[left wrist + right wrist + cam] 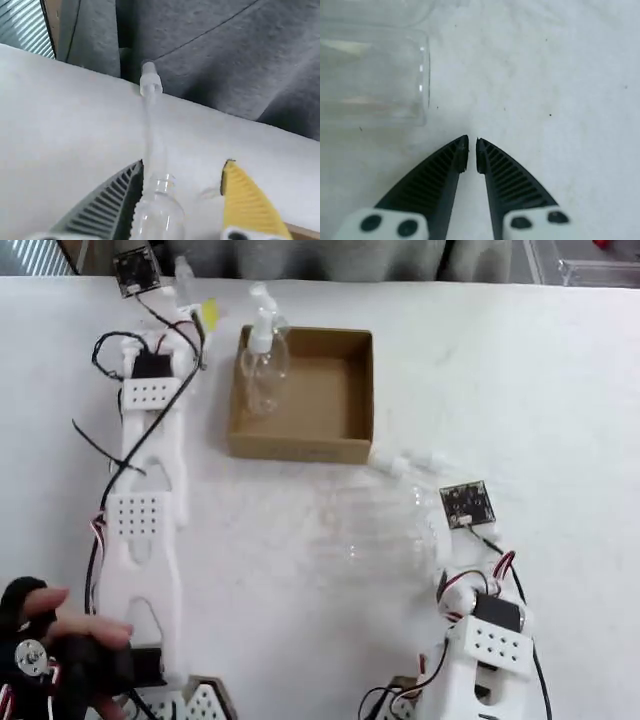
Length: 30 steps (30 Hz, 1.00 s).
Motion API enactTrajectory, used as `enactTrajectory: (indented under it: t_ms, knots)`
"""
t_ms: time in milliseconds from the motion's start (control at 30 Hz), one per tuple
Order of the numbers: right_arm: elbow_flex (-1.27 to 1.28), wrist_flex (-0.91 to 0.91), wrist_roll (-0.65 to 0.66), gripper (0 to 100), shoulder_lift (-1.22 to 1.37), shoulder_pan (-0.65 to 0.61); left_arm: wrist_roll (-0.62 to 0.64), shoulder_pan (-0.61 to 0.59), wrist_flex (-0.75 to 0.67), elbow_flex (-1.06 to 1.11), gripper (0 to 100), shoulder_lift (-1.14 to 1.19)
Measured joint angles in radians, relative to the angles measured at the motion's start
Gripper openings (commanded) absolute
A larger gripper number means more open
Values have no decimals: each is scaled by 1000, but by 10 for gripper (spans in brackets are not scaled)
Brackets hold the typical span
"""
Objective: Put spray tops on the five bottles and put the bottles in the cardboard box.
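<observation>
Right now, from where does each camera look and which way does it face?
High view: fixed above the table, facing down on the cardboard box; left arm, right arm show.
Left wrist view: on the left arm, facing the table's far edge and a spray top; its open left gripper shows.
Right wrist view: on the right arm, facing down at a clear bottle; its shut right gripper shows.
Shared: high and right wrist views both show lying clear bottles.
</observation>
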Motion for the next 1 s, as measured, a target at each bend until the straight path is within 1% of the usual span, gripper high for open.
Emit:
enactTrajectory:
  t_ms: [200, 333, 733, 833, 1000]
  knots:
    - [0, 0, 0, 17, 0, 0, 0, 0, 32, 5, 245, 0]
    - [0, 0, 0, 17, 0, 0, 0, 0, 87, 5, 248, 0]
    - [0, 0, 0, 17, 0, 0, -11, 6, 417, 3, 246, -18]
    - [0, 0, 0, 17, 0, 0, -11, 5, 485, 2, 246, -29]
    - [0, 0, 0, 17, 0, 0, -20, -38, 569, -8, 248, -41]
